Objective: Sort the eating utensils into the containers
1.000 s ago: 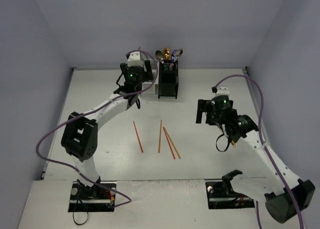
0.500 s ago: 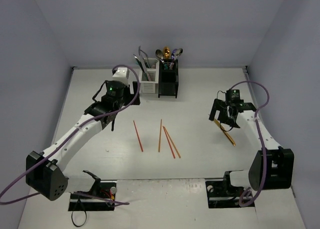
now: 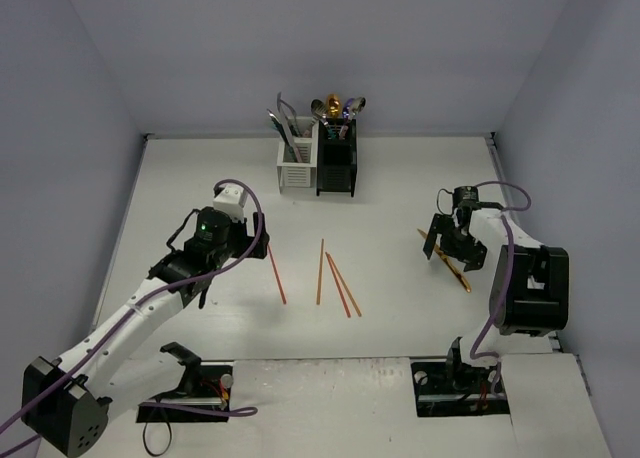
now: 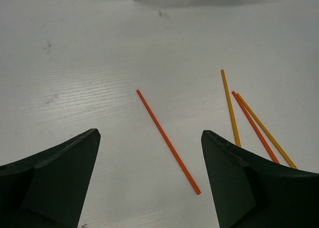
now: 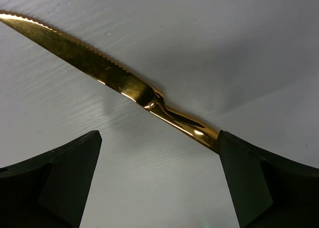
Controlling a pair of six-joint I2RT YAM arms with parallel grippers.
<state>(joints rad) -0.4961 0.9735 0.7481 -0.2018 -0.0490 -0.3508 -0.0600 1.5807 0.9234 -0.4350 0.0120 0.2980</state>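
1. A white table [image 3: 400, 178], seen from above, with a robot arm at each near corner.
2. At the far middle stand two slotted caddies joined side by side: a white caddy [image 3: 295, 168] on the left and a black caddy [image 3: 337, 163] on the right.
3. Silver utensil handles [image 3: 284, 126] stick up from the white caddy. Gold and silver spoons [image 3: 336, 108] rise from the black one.
4. Four thin chopsticks lie flat on the table in front of the caddies.
5. One orange-red chopstick [image 4: 167, 141] lies alone to the left. The other three chopsticks [image 4: 255, 128] lie close together to its right, fanning out from their far ends.
6. The left gripper [image 4: 149, 136] hovers above the table, just left of the lone chopstick. Its fingers are spread wide and hold nothing. In its wrist view the lone chopstick lies in the gap between them.
7. A gold knife [image 5: 124, 81] with a serrated blade lies flat on the right side of the table, well apart from the chopsticks.
8. The right gripper [image 5: 159, 138] is low over this knife with its fingers fully spread, one on each side. The handle end runs in beside one finger [image 5: 249, 178]; whether they touch cannot be told. The knife is not clamped.
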